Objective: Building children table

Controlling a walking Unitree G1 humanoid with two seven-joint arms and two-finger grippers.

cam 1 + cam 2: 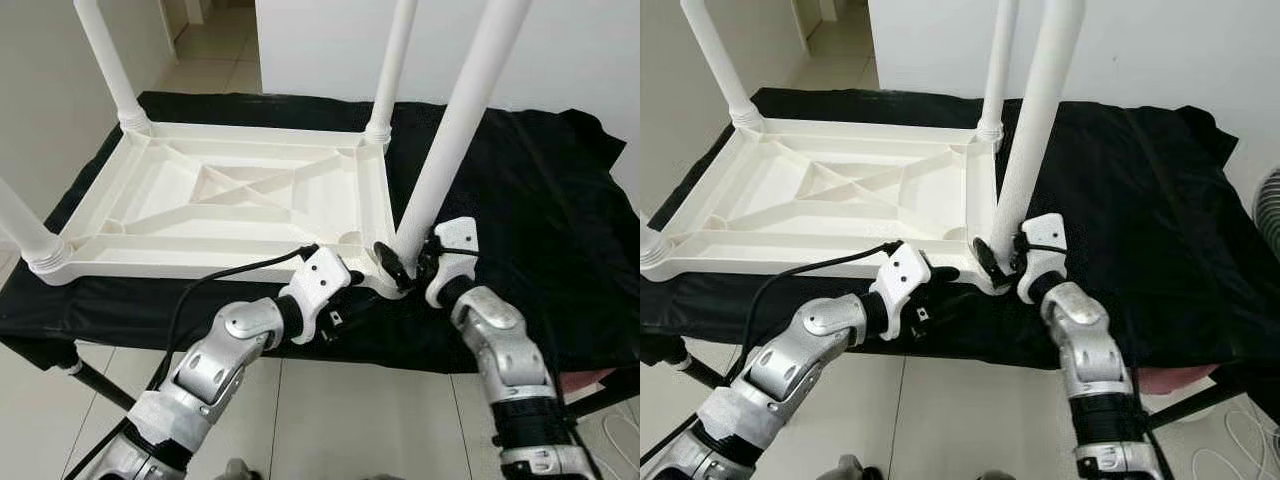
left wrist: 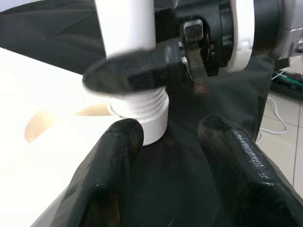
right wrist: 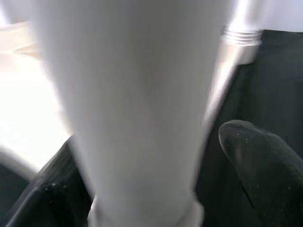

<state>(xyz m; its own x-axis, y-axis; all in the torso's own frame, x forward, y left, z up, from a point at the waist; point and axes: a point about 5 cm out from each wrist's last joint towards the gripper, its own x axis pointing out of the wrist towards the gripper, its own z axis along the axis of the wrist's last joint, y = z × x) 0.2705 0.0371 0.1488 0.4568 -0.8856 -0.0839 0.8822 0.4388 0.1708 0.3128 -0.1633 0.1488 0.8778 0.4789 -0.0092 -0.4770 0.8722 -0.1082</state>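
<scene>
Ribbed white tabletop [image 1: 215,195] — right claw [image 1: 405,262] round smooth leg [image 1: 455,130]

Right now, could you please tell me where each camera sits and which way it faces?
Left eye, on the head: looks down at the upturned white plastic table top on black cloth; both silver arms show.
Right eye: same scene; right gripper around the near white leg.
Left wrist: looks along the left gripper at the leg's threaded socket.
Right wrist: close on that leg.
Both wrist views share the leg.
</scene>
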